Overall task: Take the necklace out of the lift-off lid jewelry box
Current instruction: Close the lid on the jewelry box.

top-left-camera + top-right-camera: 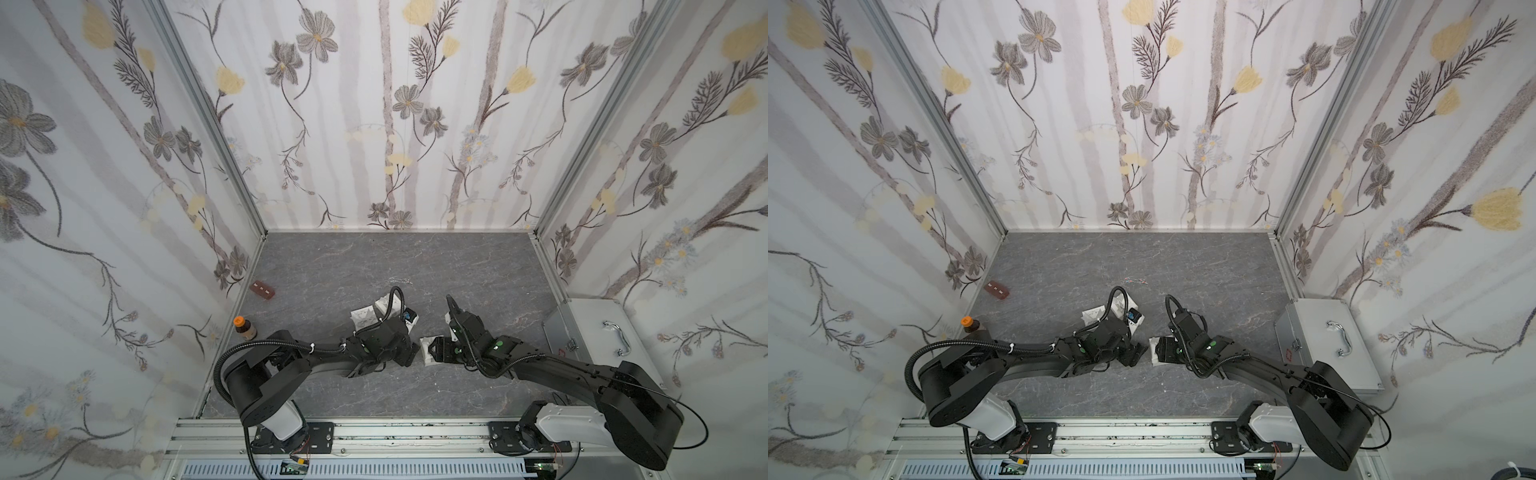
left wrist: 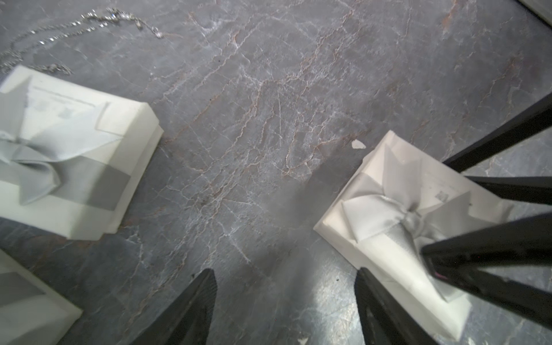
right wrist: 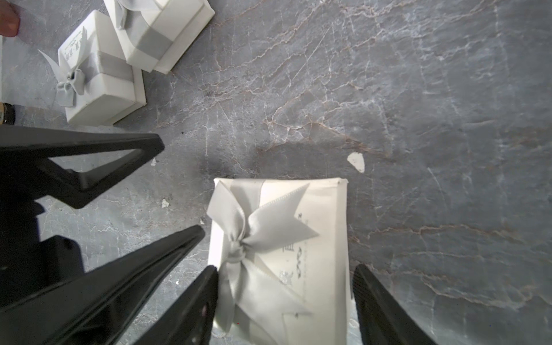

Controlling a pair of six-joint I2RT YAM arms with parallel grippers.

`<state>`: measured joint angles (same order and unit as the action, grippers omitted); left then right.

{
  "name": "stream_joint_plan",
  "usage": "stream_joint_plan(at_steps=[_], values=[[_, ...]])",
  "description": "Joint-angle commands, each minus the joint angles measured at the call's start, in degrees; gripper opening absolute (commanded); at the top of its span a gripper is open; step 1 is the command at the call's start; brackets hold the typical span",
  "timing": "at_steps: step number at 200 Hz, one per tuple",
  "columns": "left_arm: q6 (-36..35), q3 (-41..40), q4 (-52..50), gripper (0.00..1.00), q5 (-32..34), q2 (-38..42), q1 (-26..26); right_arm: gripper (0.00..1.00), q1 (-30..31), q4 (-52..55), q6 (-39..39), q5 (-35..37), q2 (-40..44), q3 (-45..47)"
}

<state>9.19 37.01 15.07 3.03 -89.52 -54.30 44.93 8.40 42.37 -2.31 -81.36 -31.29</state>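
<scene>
At the far left a bottle and a brown block stand well apart from the work. The left gripper is released and empty, its fingers spread over bare table. Farther off than it sit two spare boxes, both lidded and tied with ribbon. Just past them a necklace lies loose on the table, one end just beside a spare box. In the middle, just right of the left gripper, is the box, lid on and bow uppermost. Its inside is hidden, so it cannot be told whether the loose chain is the one the task means or another waits under the lid. The right gripper reaches in from the right and straddles this box. One finger touches the ribbon side and the other stands just off the opposite edge, so the jaws are spread around the lid and not visibly clamped. The step in hand looks like taking hold of the lid. The next move seems to call for pinching the lid alone, above its seam, and lifting straight up. Meanwhile the left gripper could steady the base so that it does not rise too. A metal case at the far right plays no part.
</scene>
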Motion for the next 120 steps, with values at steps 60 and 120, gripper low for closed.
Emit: stream_joint_plan(at_steps=[60,120], values=[[-1.36,1.02,-3.33,0.75,1.90,2.72,0.51,0.68,-0.02,-3.22,-0.44,0.72,0.79,2.19],[-1.32,1.36,-6.86,0.76,2.99,7.35,1.31,0.71,-0.06,1.39,-1.67,3.54,4.72,-0.05]])
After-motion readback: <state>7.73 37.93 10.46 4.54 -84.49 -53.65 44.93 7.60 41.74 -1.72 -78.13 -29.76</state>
